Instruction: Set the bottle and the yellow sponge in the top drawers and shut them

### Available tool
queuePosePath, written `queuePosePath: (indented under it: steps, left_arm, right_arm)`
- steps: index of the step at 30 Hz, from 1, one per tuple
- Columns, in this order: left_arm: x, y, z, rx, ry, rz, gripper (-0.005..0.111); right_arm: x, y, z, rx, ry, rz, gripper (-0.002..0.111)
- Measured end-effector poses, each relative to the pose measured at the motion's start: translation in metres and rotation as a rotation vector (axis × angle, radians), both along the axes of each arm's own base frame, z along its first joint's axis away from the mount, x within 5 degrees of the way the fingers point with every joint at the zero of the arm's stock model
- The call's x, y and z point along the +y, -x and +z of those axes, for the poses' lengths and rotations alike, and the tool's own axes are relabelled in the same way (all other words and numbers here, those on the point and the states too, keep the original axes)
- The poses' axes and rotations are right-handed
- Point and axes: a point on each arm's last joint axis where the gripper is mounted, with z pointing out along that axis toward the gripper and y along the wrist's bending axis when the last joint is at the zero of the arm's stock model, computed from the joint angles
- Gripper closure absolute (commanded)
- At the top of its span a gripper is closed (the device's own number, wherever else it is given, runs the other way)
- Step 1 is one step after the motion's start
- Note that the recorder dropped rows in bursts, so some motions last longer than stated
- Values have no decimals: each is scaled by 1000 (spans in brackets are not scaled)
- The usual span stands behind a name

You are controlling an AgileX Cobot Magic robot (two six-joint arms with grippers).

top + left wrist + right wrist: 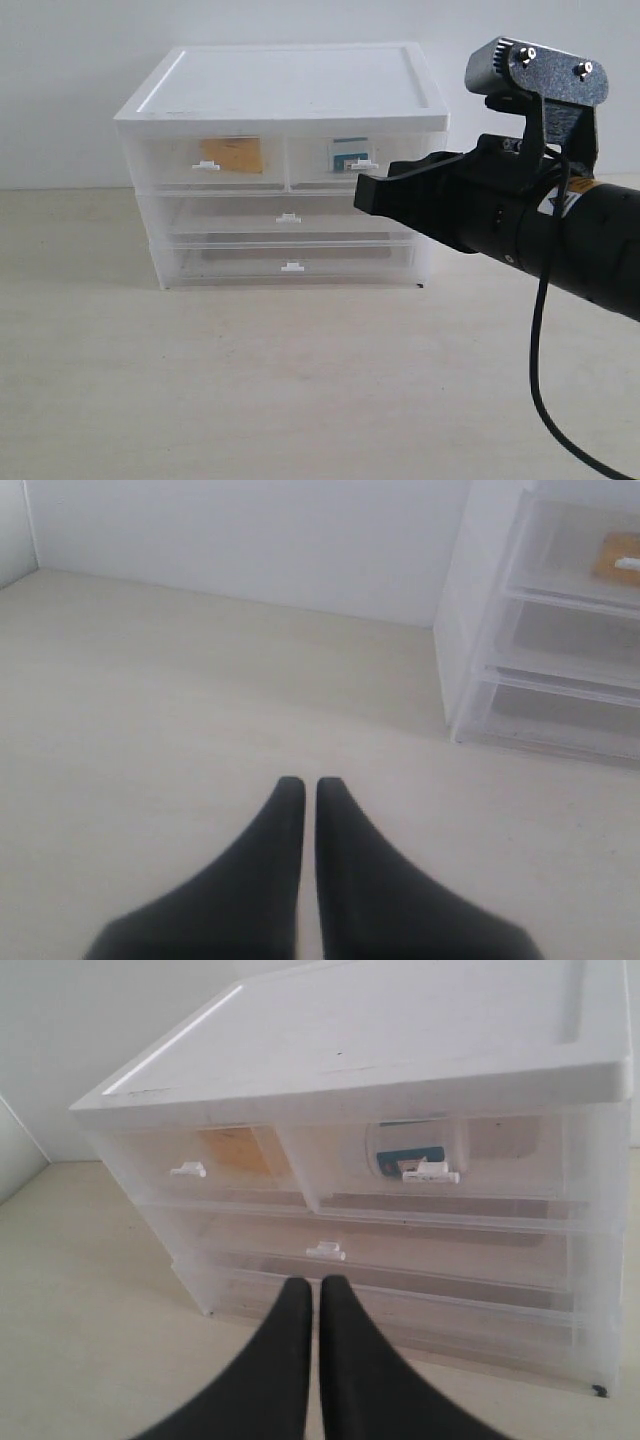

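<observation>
A pale, matte tabletop [250, 400] is seen under a plain white wall [60, 90], with nothing loose lying on it. A translucent drawer unit [285, 85] is set toward the tabletop's far edge, close to the wall.

The yellow sponge [232, 155] can be made out behind the front of the top drawer [165, 160] nearer the tabletop's left edge. The bottle [347, 155] lies in the neighbouring top drawer [310, 165]. Both fronts appear pushed in, though full seating cannot be confirmed.

The right gripper [362, 190] is held just in front of the unit with its jaws pressed together and nothing gripped. The left gripper [303, 785] is likewise closed and empty, over bare tabletop off the unit's side.

If a final push is attempted, the light unit could be shoved toward the wall. The small tab handle [430, 1172] could be clipped by the closed tips. The hanging cable [540, 350] might be dragged across the tabletop.
</observation>
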Motion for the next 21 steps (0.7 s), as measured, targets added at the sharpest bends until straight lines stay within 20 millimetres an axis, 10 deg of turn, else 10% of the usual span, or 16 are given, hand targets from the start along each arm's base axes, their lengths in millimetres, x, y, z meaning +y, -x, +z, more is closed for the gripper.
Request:
queuePosePath:
  steps: [21]
  left_arm:
    - [0,0,0,0,0,0,103]
  right_arm:
    - [-1,2,2,-3,4,7,108]
